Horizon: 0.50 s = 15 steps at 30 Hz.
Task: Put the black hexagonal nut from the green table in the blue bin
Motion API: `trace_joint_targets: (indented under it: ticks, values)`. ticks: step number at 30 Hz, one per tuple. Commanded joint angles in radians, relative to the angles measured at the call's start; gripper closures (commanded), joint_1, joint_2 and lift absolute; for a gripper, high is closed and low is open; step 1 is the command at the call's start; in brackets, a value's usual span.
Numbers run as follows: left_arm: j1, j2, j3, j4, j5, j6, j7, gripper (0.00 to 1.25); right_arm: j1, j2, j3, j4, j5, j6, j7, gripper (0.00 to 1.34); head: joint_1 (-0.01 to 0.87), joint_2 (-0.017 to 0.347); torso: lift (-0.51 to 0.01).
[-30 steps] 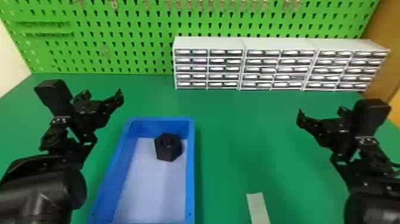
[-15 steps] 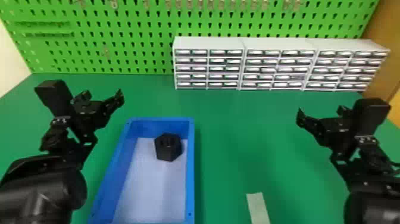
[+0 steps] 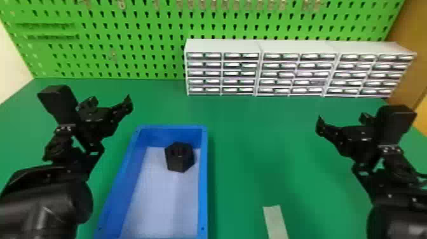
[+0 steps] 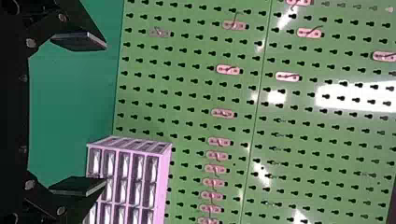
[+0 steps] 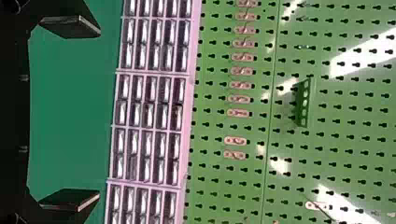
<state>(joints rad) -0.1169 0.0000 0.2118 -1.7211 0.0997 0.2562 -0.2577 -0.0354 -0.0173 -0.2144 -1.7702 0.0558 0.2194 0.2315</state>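
The nut (image 3: 179, 158) lies in the bin (image 3: 203, 190), drawer cabinets (image 3: 297, 71) behind to the right.

green pegboard (image 3: 143, 44) behind white drawers (image 3: 222, 46)

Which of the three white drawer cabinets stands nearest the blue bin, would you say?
The leftmost cabinet, beyond the far end of the blue bin; the middle cabinet and right cabinet stand farther right.

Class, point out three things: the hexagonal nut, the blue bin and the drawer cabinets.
Hexagonal nut (image 3: 179, 159): head view, front side.
Blue bin (image 3: 203, 178): head view, right rim.
Drawer cabinets (image 3: 295, 47): head view, top.
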Motion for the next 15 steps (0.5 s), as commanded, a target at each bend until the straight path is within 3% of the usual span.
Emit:
trace_joint_targets:
  ticks: [1,15]
  values:
    - [0.000,-0.003,0.000,0.000,0.000,0.000,0.000,0.24,-0.001,-0.001,0.001,0.000,-0.001,0.001,0.000,0.09,0.686,0.051,-0.097]
    - [0.000,-0.003,0.000,0.000,0.000,0.000,0.000,0.24,0.000,-0.003,0.001,0.000,-0.004,0.001,0.000,0.09,0.686,0.051,-0.097]
